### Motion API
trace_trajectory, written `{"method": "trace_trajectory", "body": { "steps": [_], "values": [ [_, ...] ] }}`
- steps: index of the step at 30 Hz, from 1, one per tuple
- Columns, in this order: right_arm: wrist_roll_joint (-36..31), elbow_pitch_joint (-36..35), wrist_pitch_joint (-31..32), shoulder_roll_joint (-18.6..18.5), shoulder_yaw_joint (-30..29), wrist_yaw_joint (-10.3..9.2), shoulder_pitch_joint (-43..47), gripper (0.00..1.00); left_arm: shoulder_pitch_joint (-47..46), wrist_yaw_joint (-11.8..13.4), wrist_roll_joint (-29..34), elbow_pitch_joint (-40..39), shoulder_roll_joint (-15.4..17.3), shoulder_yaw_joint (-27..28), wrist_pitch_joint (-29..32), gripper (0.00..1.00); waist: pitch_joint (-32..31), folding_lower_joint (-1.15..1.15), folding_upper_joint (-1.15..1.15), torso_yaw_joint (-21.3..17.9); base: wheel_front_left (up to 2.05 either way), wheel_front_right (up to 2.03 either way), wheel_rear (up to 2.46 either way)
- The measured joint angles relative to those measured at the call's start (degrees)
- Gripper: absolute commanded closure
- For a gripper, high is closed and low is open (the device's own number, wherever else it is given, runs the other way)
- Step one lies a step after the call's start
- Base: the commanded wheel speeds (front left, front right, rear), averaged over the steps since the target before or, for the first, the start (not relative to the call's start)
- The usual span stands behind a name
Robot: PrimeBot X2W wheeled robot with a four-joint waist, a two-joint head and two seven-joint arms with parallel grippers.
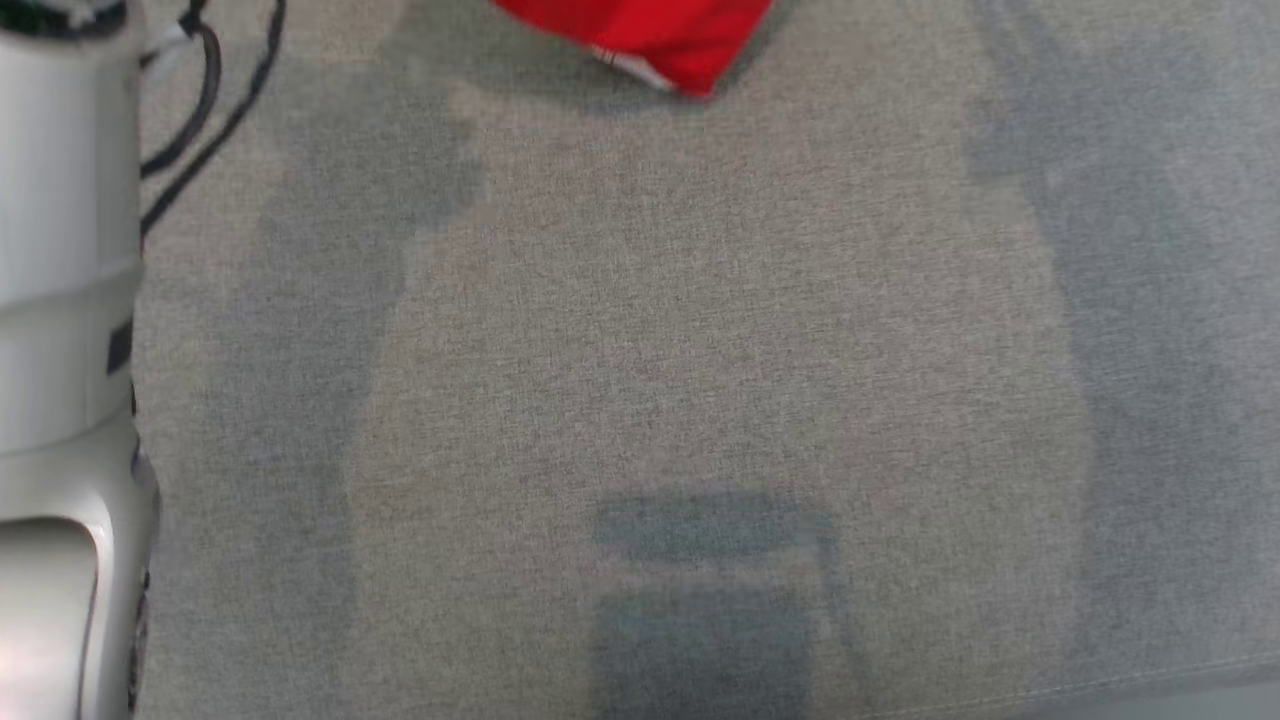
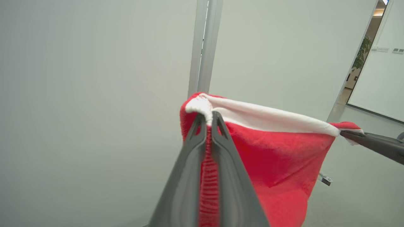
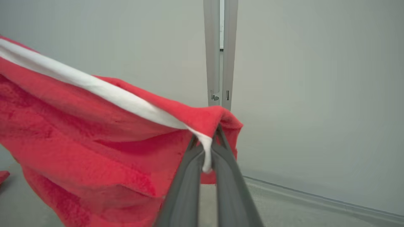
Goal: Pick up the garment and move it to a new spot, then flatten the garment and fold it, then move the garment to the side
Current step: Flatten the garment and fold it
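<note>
Grey woven surface (image 1: 700, 350), mottled with soft shadows. Left wrist view: pale wall (image 2: 79, 94); vertical metal post (image 2: 205, 44) at 12 o'clock; leafy plant (image 2: 362, 56) at 2 o'clock, white panel (image 2: 378, 91) just beside it. Right wrist view: skirting strip (image 3: 315, 197) at 4 o'clock.

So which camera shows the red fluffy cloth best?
The left wrist view: the red fleece garment with white trim hangs stretched between the left hand and right hand. The right wrist view shows one bunched end close up; the head view, a corner at its top edge.
</note>
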Motion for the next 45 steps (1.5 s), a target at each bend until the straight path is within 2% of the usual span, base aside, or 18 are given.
{"method": "trace_trajectory", "body": {
  "steps": [6, 9, 12, 15, 18, 25, 29, 34, 41, 45],
  "values": [
    [-9.0, 12.9, -13.9, 5.9, -0.3, 0.01, -12.4, 1.00, -10.5, -0.7, 3.8, 12.4, -0.5, -3.0, -16.7, 1.00, 5.6, 0.00, 0.00, 0.8, 0.00, 0.00, 0.00],
    [-10.9, 18.1, -20.4, 7.4, -0.9, 0.02, -13.2, 1.00, -11.1, -0.8, 3.6, 16.4, 0.2, -7.9, -23.8, 1.00, 7.8, 0.00, 0.00, 1.2, 0.00, 0.00, 0.00],
    [-11.1, 22.0, -24.5, 7.5, -0.1, 0.01, -11.2, 1.00, -9.7, -0.9, 0.6, 19.3, 0.6, -11.3, -29.8, 1.00, 9.4, 0.00, 0.00, 1.5, 0.00, 0.00, 0.00],
    [-8.7, 24.0, -28.2, 6.9, 2.6, 0.01, -3.5, 1.00, -2.9, -0.9, -2.5, 20.5, 1.3, -14.9, -32.5, 1.00, 9.8, 0.00, 0.00, 1.9, 0.00, 0.00, 0.00],
    [-5.5, 22.7, -31.6, 4.6, 5.4, 0.01, 5.5, 1.00, 5.3, -0.9, -3.8, 19.0, 2.7, -18.9, -33.0, 1.00, 8.9, 0.00, 0.00, 2.1, 0.00, 0.00, 0.00],
    [1.8, 15.1, -35.2, -2.0, 8.5, 0.04, 27.9, 1.00, 28.5, -0.9, -2.3, 7.8, 5.0, -17.6, -33.2, 1.00, 4.7, -0.01, 0.00, 1.8, 0.00, 0.00, 0.00],
    [4.6, 11.0, -35.5, -4.5, 8.2, 0.08, 39.6, 1.00, 39.1, -0.9, -1.1, 3.6, 4.4, -16.5, -33.2, 1.00, 0.9, -0.02, 0.00, 2.1, 0.00, 0.00, 0.00],
    [6.4, 6.1, -35.7, -5.6, 6.0, 0.14, 54.2, 1.00, 53.4, -0.9, -1.2, -0.1, 2.4, -14.6, -33.1, 1.00, -4.9, -0.02, 0.00, 2.9, 0.00, 0.00, 0.00],
    [6.4, -0.8, -33.5, -6.1, 1.9, 0.53, 74.5, 1.00, 73.7, 2.7, -0.7, -5.3, 1.1, -14.1, -33.0, 1.00, -13.6, -0.02, 0.00, 4.1, 0.00, 0.00, 0.00],
    [6.3, -4.4, -30.9, -6.0, -1.0, 0.56, 82.1, 1.00, 80.7, 4.2, -0.9, -7.7, 0.7, -14.1, -33.0, 1.00, -17.6, -0.02, 0.00, 4.8, 0.00, 0.00, 0.00]
  ]
}}
